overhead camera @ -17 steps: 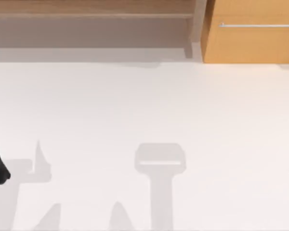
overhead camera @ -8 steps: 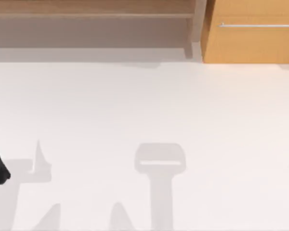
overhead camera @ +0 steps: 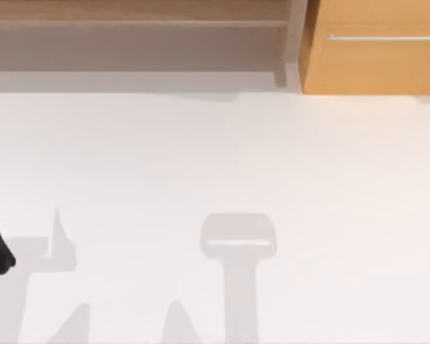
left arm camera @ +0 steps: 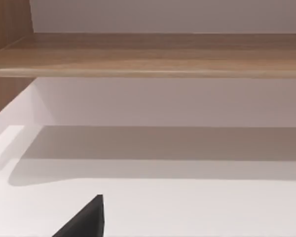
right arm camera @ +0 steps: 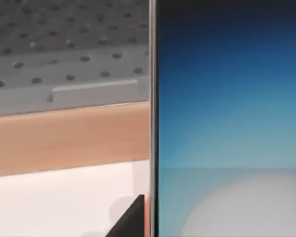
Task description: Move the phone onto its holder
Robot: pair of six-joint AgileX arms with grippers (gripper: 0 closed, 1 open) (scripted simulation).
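Half the phone [right arm camera: 227,118], frame-cropped, near camera

Open white table [overhead camera: 215,165], wooden shelf [overhead camera: 136,14] and cabinet [overhead camera: 373,64] behind

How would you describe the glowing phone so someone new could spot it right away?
In the right wrist view, start from the light wooden band above the white table. Beside it stands the slim phone with a glowing blue-white screen. Its thin silvery edge and lit screen set it apart.
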